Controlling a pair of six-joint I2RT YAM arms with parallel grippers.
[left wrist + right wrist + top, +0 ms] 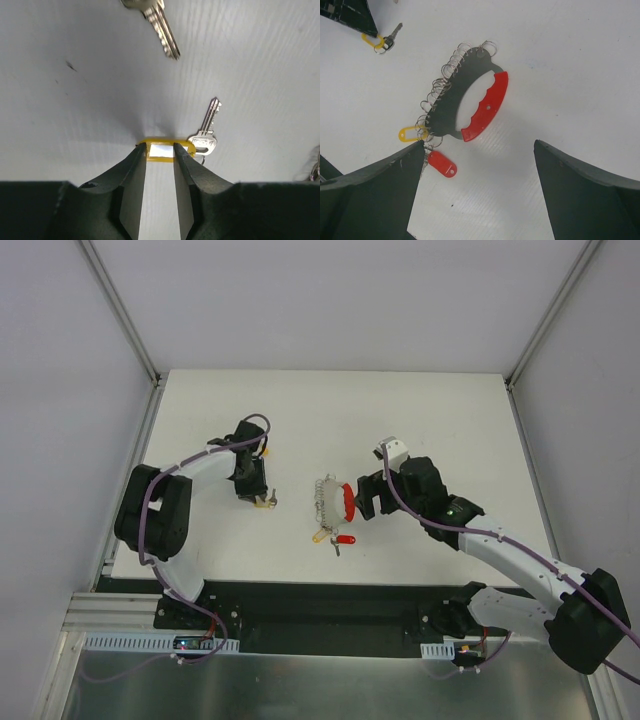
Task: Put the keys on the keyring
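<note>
At a yellow tag (156, 142), my L claw (160, 151) is partly open and still opening. The key (206, 131) on that tag lies on the table (420, 420), blade pointing away from the claw, slanted R. A 2nd key (161, 27) lies farther out, blade angled back toward the claw. Keyring (334, 500) sits mid-table btwn both claws, long axis near-to-far, red grip (487, 107) facing my R claw (366, 496), wire rings (442, 82) on the L side. R claw: jaws wide apart, nothing held, just beside the grip.
</note>
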